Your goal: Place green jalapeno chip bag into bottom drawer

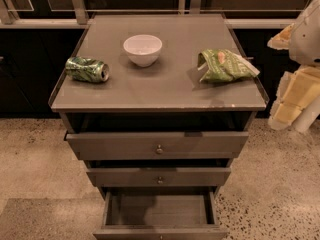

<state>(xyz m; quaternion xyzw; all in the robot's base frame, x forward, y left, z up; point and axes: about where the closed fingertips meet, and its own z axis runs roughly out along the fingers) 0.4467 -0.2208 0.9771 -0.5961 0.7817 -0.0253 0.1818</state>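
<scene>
The green jalapeno chip bag [225,65] lies on the right side of the grey cabinet top [165,91], wrinkled, with white edges and an orange-pink spot. The bottom drawer [159,211] is pulled out below the two knobbed drawers, and its inside looks empty. My gripper [289,106] is the cream-coloured part of the arm at the right edge of the camera view. It hangs beside the cabinet's right side, higher than the top and apart from the bag. It holds nothing that I can see.
A crushed green metal can [87,69] lies on the left of the top. A white bowl [143,49] stands at the middle back. The top drawer [157,144] is slightly out. Speckled floor surrounds the cabinet, and dark glass panels stand behind it.
</scene>
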